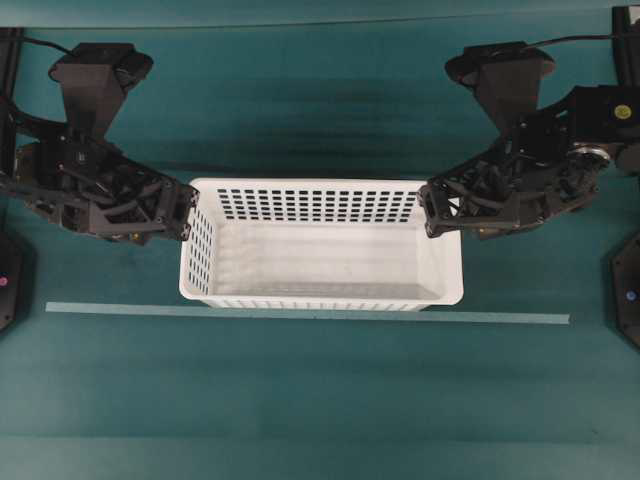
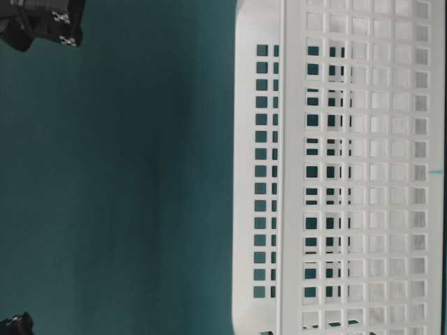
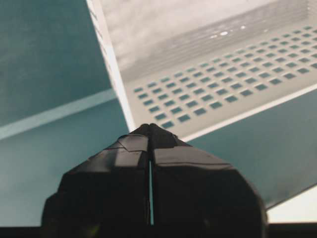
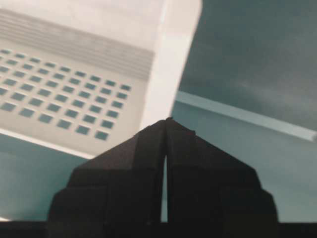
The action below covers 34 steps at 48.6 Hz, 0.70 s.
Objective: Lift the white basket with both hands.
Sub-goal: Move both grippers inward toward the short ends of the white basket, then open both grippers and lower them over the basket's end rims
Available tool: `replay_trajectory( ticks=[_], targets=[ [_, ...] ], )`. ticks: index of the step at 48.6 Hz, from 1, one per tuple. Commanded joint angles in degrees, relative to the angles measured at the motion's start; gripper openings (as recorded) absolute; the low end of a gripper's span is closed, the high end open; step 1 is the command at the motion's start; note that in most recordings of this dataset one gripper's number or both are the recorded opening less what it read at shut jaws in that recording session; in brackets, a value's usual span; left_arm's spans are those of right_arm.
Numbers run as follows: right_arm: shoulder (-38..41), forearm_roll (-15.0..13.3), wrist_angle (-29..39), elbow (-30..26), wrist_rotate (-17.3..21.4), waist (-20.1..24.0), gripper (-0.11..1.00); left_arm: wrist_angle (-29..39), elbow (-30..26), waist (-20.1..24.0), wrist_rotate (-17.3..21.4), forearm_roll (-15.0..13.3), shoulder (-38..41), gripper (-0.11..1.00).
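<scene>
The white basket (image 1: 300, 184) stands on the teal table, long side across the overhead view, and it looks empty. My left gripper (image 1: 190, 212) is at the basket's left end rim. Its fingers are shut, tips meeting right against the rim edge (image 3: 123, 94), with nothing visible between them (image 3: 148, 127). My right gripper (image 1: 427, 210) is over the basket's right rear corner. Its tips meet in front of the white rim (image 4: 166, 74), only a thin slit behind them (image 4: 168, 120). The table-level view shows the basket's perforated wall (image 2: 349, 174).
A pale tape strip (image 1: 300, 313) runs across the table just in front of the basket, and shows in both wrist views (image 3: 49, 115) (image 4: 237, 115). Black arm parts (image 2: 42, 21) sit at the table-level view's corners. Dark mounts (image 1: 628, 300) stand at the table's side edges.
</scene>
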Motion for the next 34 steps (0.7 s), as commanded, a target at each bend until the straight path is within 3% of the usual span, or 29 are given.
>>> replay_trajectory(
  ticks=[1,7,18,24,34],
  targets=[
    [1.1,0.0,-3.0,0.4,0.2,0.2,0.12,-2.5,0.4,0.1,-0.1,0.3,0.1,-0.05],
    [1.1,0.2,-5.3,1.4,0.4,0.2,0.3,-7.0,1.7,-0.1,-0.1,0.3,-0.4,-0.05],
    [1.1,0.4,-3.3,2.5,2.1,0.2,0.86,-8.0,3.2,-0.4,-2.4,0.3,-1.4,0.02],
    [1.8,0.1,-3.4,2.8,4.0,0.1,0.95,-9.6,3.9,-0.4,-3.3,0.3,-1.8,0.24],
    [3.0,0.1,-3.4,3.1,6.0,0.1,0.95,-12.2,4.1,-0.6,-4.1,0.3,-0.5,0.84]
  ],
)
